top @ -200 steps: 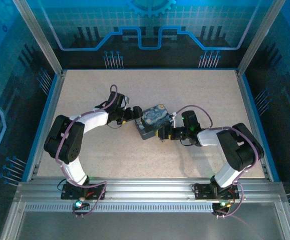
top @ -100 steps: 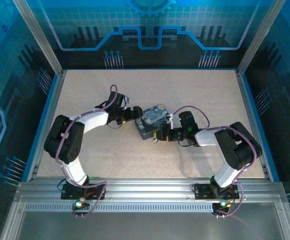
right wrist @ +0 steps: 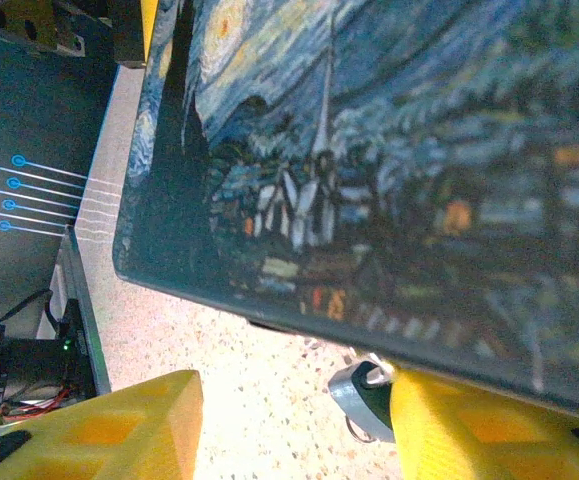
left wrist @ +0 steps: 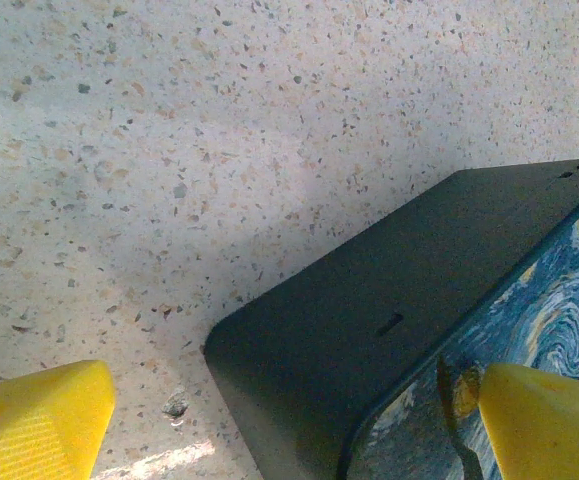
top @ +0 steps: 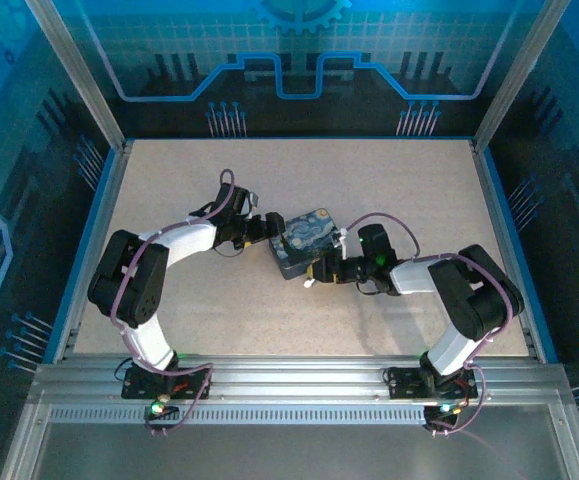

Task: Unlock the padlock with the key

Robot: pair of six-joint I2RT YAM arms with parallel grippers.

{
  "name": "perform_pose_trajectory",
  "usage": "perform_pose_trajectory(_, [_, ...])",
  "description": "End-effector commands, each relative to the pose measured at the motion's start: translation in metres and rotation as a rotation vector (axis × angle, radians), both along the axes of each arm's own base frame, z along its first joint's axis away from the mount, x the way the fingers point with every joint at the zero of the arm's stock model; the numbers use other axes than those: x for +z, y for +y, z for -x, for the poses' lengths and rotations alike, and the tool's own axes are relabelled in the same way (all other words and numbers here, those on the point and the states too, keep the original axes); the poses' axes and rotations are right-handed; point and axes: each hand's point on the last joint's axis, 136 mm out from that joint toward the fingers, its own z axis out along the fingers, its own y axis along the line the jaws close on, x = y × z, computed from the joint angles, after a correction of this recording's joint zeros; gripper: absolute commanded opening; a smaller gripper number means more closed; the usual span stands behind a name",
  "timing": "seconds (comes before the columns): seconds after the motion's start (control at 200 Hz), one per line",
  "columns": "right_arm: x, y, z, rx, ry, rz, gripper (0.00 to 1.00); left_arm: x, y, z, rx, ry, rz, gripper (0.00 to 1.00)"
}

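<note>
tin box point(top: 304, 243) blocking mid-table between left claw point(top: 268, 228) and right claw point(top: 315, 272), bare tabletop point(top: 399, 185) open around

**Robotics laboratory test cell, seen from above.** A speckled tabletop point(top: 299, 180) is enclosed by aluminium profile posts point(top: 74, 70) at the upper left and upper right. Behind it stand translucent blue wall panels point(top: 169, 40) printed with circuit traces, with a gear emblem point(top: 301, 10) at top centre. Along the bottom of the frame, a slotted aluminium rail point(top: 299, 385) carries the bolted bases of two cabled robot arms point(top: 184, 240).
</note>
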Motion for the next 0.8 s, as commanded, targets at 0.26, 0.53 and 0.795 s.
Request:
perform_pose_trajectory(0.26, [0.002, -0.005, -0.008, -0.009, -0.05, -0.045, 0.54, -0.001, 0.004, 0.009, 0.011, 0.046, 0.003, 0.95])
perform_pose_trajectory(0.53, [0.0, -0.005, -0.014, -0.014, -0.066, -0.056, 0.54, 0.0, 0.005, 0.01, 0.012, 0.044, 0.005, 0.94])
perform_pose_trajectory(0.795, [-0.004, -0.003, -0.015, -0.008, -0.062, -0.073, 0.56, 0.002, 0.004, 0.009, 0.012, 0.042, 0.01, 0.94])
